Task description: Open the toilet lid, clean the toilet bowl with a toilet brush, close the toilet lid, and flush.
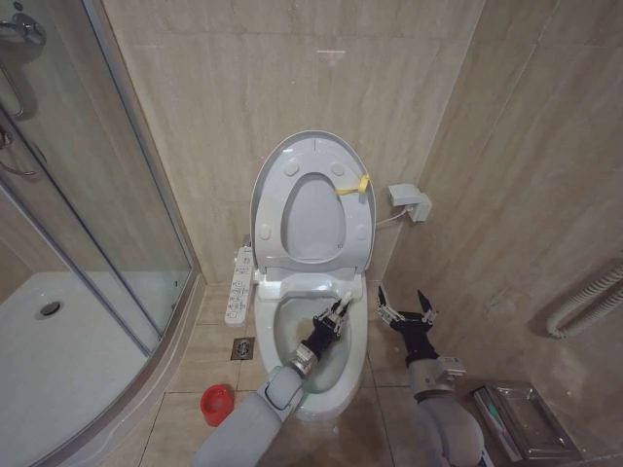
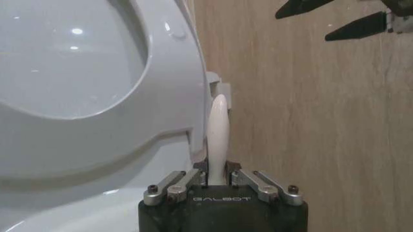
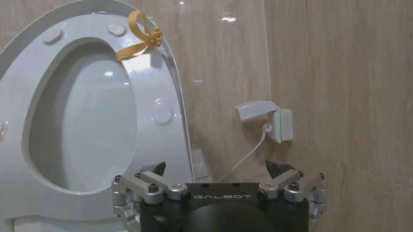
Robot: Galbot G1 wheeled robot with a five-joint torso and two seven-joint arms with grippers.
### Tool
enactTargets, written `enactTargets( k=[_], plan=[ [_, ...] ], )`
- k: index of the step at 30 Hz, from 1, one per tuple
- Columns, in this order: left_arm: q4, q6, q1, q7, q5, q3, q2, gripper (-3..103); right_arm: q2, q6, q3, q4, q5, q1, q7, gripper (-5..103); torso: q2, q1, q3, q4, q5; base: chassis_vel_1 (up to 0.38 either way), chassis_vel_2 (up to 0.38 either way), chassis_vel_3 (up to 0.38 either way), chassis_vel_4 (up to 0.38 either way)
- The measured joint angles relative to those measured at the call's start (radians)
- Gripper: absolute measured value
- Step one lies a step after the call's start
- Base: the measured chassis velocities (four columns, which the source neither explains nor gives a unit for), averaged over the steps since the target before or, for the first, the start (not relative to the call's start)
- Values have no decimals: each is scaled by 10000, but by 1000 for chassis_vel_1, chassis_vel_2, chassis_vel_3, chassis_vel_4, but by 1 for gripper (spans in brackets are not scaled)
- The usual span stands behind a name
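The toilet lid [image 1: 311, 219] stands raised against the back wall with the seat ring [image 1: 275, 185] up in front of it, and a yellow tag [image 1: 355, 185] hangs at its right edge. Below, the white toilet bowl [image 1: 290, 336] is uncovered. My left gripper [image 1: 336, 316] reaches over the bowl and is shut on the toilet brush's thin white handle [image 2: 217, 125], which points up toward the raised seat; the bristle head is hidden. To the right of the toilet, my right gripper [image 1: 407, 311] hovers open and holds nothing. The lid [image 3: 84, 125] and tag [image 3: 139, 36] fill the right wrist view's left side.
A red holder cup [image 1: 217, 404] stands on the floor left of the bowl, near a floor drain [image 1: 243, 347]. The white control panel [image 1: 238, 285] sits on the toilet's left side. A glass shower enclosure [image 1: 88, 292] is at left, a wall socket [image 1: 409, 201] at right, and a metal tray [image 1: 526, 418] at lower right.
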Motion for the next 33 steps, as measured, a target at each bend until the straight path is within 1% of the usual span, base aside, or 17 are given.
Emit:
enactTargets(
  k=[5, 10, 12, 17, 19, 22, 24, 27, 30, 33],
  plan=[
    [246, 6, -436, 4, -22, 306, -367, 17, 0, 0, 0, 0, 0, 0, 1, 100, 0, 0, 0, -3, -1, 0, 0, 0, 0],
    [455, -3, -708, 44, -34, 461, -533, 17, 0, 0, 0, 0, 0, 0, 1, 100, 0, 0, 0, -3, -1, 0, 0, 0, 0],
    [752, -94, -798, 86, -44, 475, -612, 17, 0, 0, 0, 0, 0, 0, 2, 100, 0, 0, -1, -3, 0, 0, 0, 0, 0],
    [1250, -285, -877, 146, -36, 497, -699, 17, 0, 0, 0, 0, 0, 0, 1, 100, 0, 0, 0, 1, 0, 0, 0, 0, 0],
    [1222, -287, -920, 148, -40, 497, -727, 17, 0, 0, 0, 0, 0, 0, 1, 100, 0, 0, 0, 1, 0, 0, 0, 0, 0],
    [794, -201, -1116, 150, -126, 527, -792, 17, 0, 0, 0, 0, 0, 0, 1, 100, 0, 0, -1, -4, -3, 0, 0, 0, 0],
    [733, -181, -1166, 153, -180, 569, -790, 17, 0, 0, 0, 0, 0, 0, 1, 100, 0, 0, -2, -4, -2, 0, 0, 0, 0],
    [945, -226, -1213, 197, -196, 628, -774, 17, 0, 0, 1, 0, 0, 0, 2, 100, 0, 0, -1, -4, -3, 0, 0, 0, 0],
    [1541, -387, -1273, 227, -159, 631, -753, 17, 0, 0, 0, 0, 0, 0, 1, 100, -1, 1, 0, 2, -1, 0, 0, 0, 0],
    [1497, -401, -1328, 233, -165, 627, -740, 17, 0, 0, 0, 0, 0, 0, 1, 100, 0, 1, 0, 0, -2, 0, 0, 0, 0]
  ],
)
